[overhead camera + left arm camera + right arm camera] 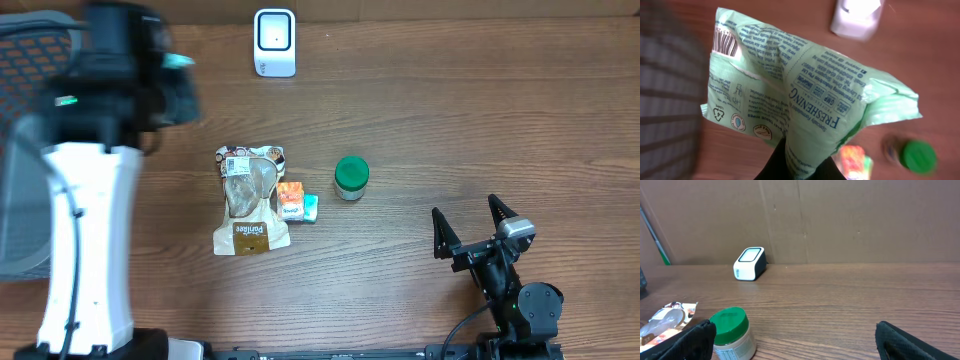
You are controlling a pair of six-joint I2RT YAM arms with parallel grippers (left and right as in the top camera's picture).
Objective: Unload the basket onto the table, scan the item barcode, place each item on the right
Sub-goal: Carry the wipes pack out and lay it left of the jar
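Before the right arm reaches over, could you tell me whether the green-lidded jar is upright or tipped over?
Upright: the jar stands on its base on the table, with its green lid on top.

The left arm (88, 240) is a broad white link with a thin black cable (74, 250), topped by a blurred black head. The right arm (512, 295) is black, with pointed jaws and a grey block (517, 231).

Pale green packet (805, 100) with dark blue print — white scanner (274, 42), green-lidded jar (351, 178), brown wood-grain table (450, 120).
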